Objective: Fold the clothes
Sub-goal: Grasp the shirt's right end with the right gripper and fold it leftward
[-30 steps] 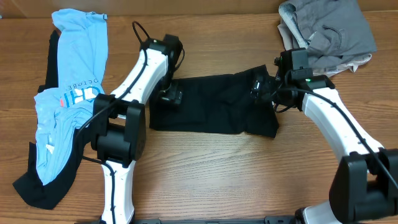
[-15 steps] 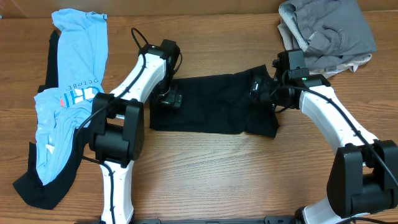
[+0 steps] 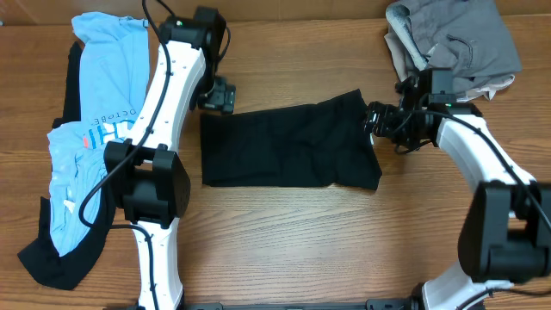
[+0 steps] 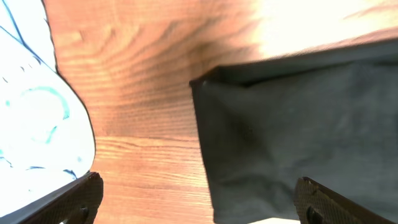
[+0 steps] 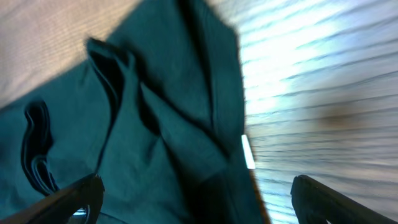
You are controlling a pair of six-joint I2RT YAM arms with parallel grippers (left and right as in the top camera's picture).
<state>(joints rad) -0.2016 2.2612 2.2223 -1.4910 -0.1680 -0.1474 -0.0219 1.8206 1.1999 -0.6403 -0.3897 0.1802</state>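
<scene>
Black shirt (image 3: 288,146) lies mid-counter (image 3: 284,241), flat, folded into a rough rectangle, probably kept central so both arms reach its ends

Left gripper (image 3: 219,95): jaws apart, empty, hovering just off the shirt's far-left corner; in the left wrist view that corner lies ahead of the fingers, untouched

Right gripper (image 3: 379,120): jaws apart, holding nothing, at the shirt's right edge near the small white label (image 5: 248,151); contact unclear

Judgement: one gripper per end suits a paired lift for another fold

Count: one black shirt in the centre; one light-blue tee (image 3: 103,103) at left, draped over one further black garment (image 3: 60,258); far right, one grey piece (image 3: 461,39) on one beige piece (image 3: 398,43), likely parked aside; two grippers
</scene>
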